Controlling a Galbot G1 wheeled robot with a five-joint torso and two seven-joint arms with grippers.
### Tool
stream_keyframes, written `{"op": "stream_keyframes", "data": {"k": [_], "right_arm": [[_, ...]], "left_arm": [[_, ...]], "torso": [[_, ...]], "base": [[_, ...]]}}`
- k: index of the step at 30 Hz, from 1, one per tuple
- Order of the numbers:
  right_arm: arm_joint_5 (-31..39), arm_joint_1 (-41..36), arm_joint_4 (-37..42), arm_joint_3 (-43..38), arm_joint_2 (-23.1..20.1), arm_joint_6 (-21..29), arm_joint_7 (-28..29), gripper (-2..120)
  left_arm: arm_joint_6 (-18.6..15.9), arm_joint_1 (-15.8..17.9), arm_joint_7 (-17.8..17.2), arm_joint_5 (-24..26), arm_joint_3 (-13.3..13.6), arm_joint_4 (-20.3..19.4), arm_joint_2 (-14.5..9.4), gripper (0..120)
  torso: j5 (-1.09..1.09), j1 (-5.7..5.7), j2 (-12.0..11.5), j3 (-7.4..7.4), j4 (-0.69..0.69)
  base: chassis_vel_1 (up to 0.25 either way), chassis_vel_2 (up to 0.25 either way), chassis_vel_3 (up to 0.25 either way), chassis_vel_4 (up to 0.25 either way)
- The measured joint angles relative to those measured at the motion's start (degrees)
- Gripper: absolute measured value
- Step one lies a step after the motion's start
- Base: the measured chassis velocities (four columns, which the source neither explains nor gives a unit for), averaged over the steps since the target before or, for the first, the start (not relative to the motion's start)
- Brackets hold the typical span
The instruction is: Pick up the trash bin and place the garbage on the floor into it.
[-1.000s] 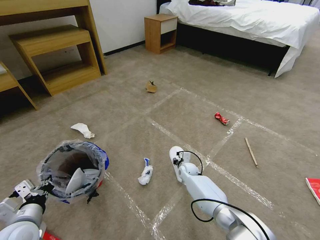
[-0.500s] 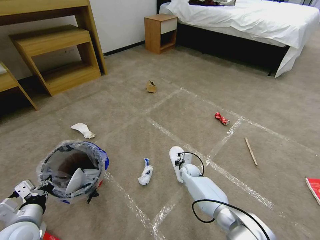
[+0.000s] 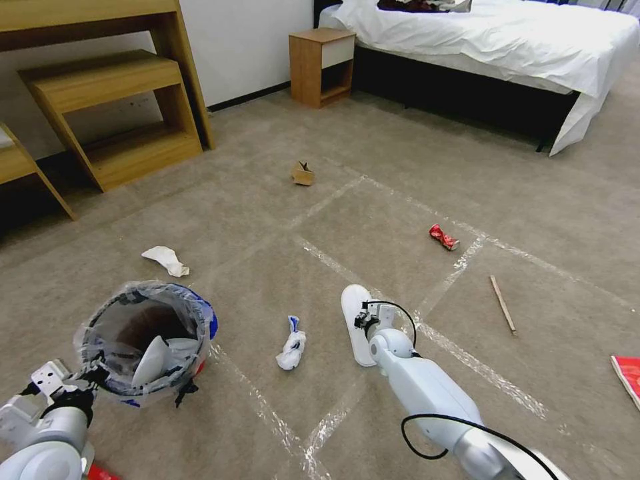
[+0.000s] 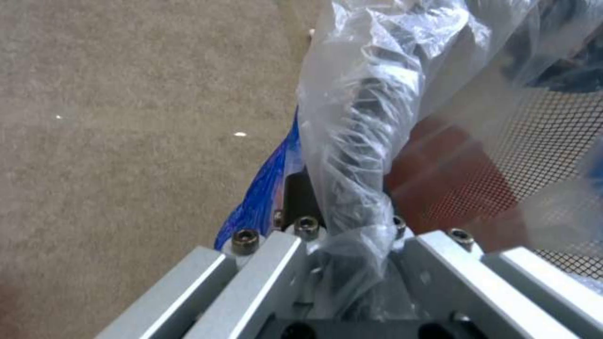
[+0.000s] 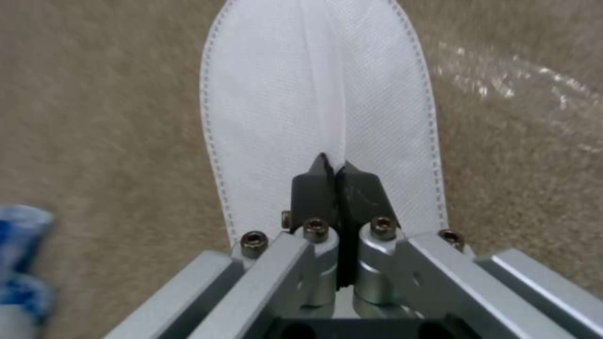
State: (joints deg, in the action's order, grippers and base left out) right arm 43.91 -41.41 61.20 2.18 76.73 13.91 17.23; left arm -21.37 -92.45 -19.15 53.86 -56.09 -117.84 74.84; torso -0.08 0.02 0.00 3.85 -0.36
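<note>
My right gripper (image 5: 336, 172) pinches the white slipper (image 5: 314, 94) beside the trash bin (image 3: 147, 333), whose rim my left gripper (image 4: 342, 221) clamps for dropping it in.

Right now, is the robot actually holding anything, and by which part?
Yes. The right gripper pinches the white slipper by a fold near its middle; the left gripper clamps the trash bin by its bagged rim.

Red packet (image 3: 627, 377) cut by frame edge.
</note>
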Motion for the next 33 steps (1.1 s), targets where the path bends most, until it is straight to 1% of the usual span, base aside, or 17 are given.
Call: {"op": "stream_keyframes", "data": {"k": [3,4,5,7,9,11,12,15,16,18,20,21,23,24,27,28,33], "right_arm": [[1.3,-3.0,7.7,-0.7,-2.3,-0.1,0.8,0],[1.3,-3.0,7.7,-0.7,-2.3,-0.1,0.8,0],[1.6,-4.1,10.7,-1.3,-3.2,-0.5,1.0,0],[1.3,-5.6,14.2,-2.0,-4.6,-2.3,0.8,0],[1.1,-6.1,15.5,-2.2,-5.1,-3.0,0.7,0],[1.1,-7.5,19.9,-2.8,-7.3,-5.5,-0.3,0],[1.1,-7.5,19.9,-2.8,-7.3,-5.5,-0.3,0],[1.8,-8.5,26.9,-3.0,-11.4,-9.3,-2.1,0],[1.8,-8.5,26.9,-3.0,-11.4,-9.3,-2.1,0],[3.3,-8.4,32.6,-2.8,-14.4,-11.2,-3.2,0],[5.3,-7.5,39.0,-1.9,-17.2,-13.7,-4.5,0],[5.3,-7.5,39.0,-1.9,-17.2,-13.7,-4.5,0],[7.5,-5.5,44.5,-0.4,-19.7,-15.8,-5.8,0],[7.5,-5.5,44.5,-0.4,-19.7,-15.8,-5.8,0],[10.4,-1.3,50.9,2.4,-22.4,-18.5,-7.5,0],[10.4,-1.3,50.9,2.4,-22.4,-18.5,-7.5,0],[13.1,3.8,55.3,6.8,-24.2,-22.6,-10.7,0]], "left_arm": [[-0.3,0.2,-0.3,0.1,0.1,0.0,-0.4,1],[-0.3,0.2,-0.3,0.1,0.1,0.0,-0.4,1],[-0.5,0.3,-0.4,0.2,0.2,-0.2,-0.5,1],[-0.7,0.3,-0.6,0.4,0.3,-0.5,-0.7,1],[-0.8,0.4,-0.7,0.5,0.4,-0.7,-0.8,1],[-1.1,0.5,-0.8,1.0,0.4,-1.1,-1.2,1],[-1.1,0.5,-0.8,1.0,0.4,-1.1,-1.2,1],[-1.8,0.5,-1.1,2.0,0.5,-1.7,-2.0,1],[-1.8,0.5,-1.1,2.0,0.5,-1.7,-2.0,1],[-2.7,0.4,-1.3,2.7,0.7,-2.3,-2.6,1],[-3.4,0.4,-1.6,3.5,0.9,-3.0,-3.1,1],[-3.4,0.4,-1.6,3.5,0.9,-3.0,-3.1,1],[-4.0,0.4,-1.8,3.9,1.3,-3.7,-3.5,1],[-4.0,0.4,-1.8,3.9,1.3,-3.7,-3.5,1],[-4.8,0.4,-2.1,4.5,1.9,-4.5,-3.5,1],[-4.8,0.4,-2.1,4.5,1.9,-4.5,-3.5,1],[-5.7,0.2,-2.5,4.9,2.8,-5.4,-3.5,1]], "torso": [[0.01,0.0,0.0,0.0,0.0],[0.01,0.0,0.0,0.0,0.0],[0.0,0.0,0.0,0.0,0.0],[0.0,0.0,0.0,0.0,0.0],[0.01,0.0,0.0,0.0,0.0],[0.01,0.0,0.0,0.0,0.0],[0.01,0.0,0.0,0.0,0.0],[0.0,0.0,0.0,0.0,-0.01],[0.0,0.0,0.0,0.0,-0.01],[0.01,0.0,0.0,0.0,-0.01],[0.01,0.0,0.0,0.0,0.0],[0.01,0.0,0.0,0.0,0.0],[0.0,0.0,0.0,0.0,0.0],[0.0,0.0,0.0,0.0,0.0],[0.0,0.0,0.0,0.0,0.01],[0.0,0.0,0.0,0.0,0.01],[-0.01,0.0,0.0,0.0,0.01]], "base": [[0.0,0.0,0.0,0.0],[0.0,0.0,0.0,0.0],[0.0,0.0,0.0,0.0],[0.0,0.0,0.0,0.0],[0.0,0.0,0.0,0.0],[0.0,0.0,0.0,0.0],[0.0,0.0,0.0,0.0],[0.0,0.0,0.0,0.0],[0.0,0.0,0.0,0.0],[0.0,0.0,0.0,0.0],[0.0,0.0,0.0,0.0],[0.0,0.0,0.0,0.0],[0.0,0.0,0.0,0.0],[0.0,0.0,0.0,0.0],[0.0,0.0,0.0,0.0],[0.0,0.0,0.0,0.0],[0.0,0.0,0.0,0.0]]}}
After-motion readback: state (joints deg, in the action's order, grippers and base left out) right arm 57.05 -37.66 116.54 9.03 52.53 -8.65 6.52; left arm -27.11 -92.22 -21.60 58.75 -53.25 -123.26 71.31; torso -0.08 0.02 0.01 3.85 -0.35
